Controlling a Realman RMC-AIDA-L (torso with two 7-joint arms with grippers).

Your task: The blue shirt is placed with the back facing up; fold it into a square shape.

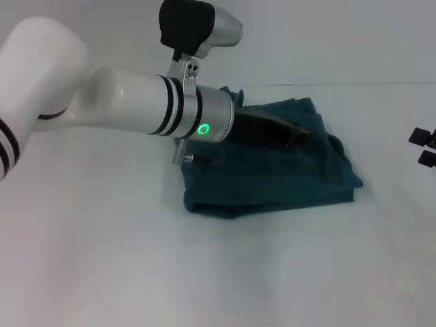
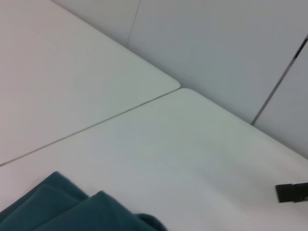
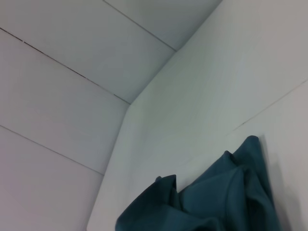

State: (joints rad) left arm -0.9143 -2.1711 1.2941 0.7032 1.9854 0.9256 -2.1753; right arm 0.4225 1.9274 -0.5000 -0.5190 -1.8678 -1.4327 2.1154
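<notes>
Blue shirt (image 1: 272, 170): lay on the white table (image 1: 102, 259), towards the far middle, already folded into a thick, roughly squarish bundle of several layers; the near edge formed a rolled fold, the right corner stuck out in a loose point, and the top surface was rumpled.

Left gripper (image 1: 298, 138): black, reaching from the left across the shirt's far part; its tip was held well above the upper layer near the bundle's far right area, and was clear of the fabric. Whether its fingers were apart or together could not be told from the head view, and they did not show in the left wrist view.

Left arm (image 1: 136, 102): white, with a silver cuff and a green lit ring, stretched over the shirt's left far corner and hid that part of the cloth.

Right gripper (image 1: 424, 146): only two black tips showed at the right edge of the head view, with a gap between them, well apart from the shirt and off to its right.

Left wrist view: a corner of the shirt (image 2: 72, 207) on the table, with the right gripper's dark tip (image 2: 291, 192) far off.

Right wrist view: bunched folds of the shirt (image 3: 211, 202) against the white table surface.
</notes>
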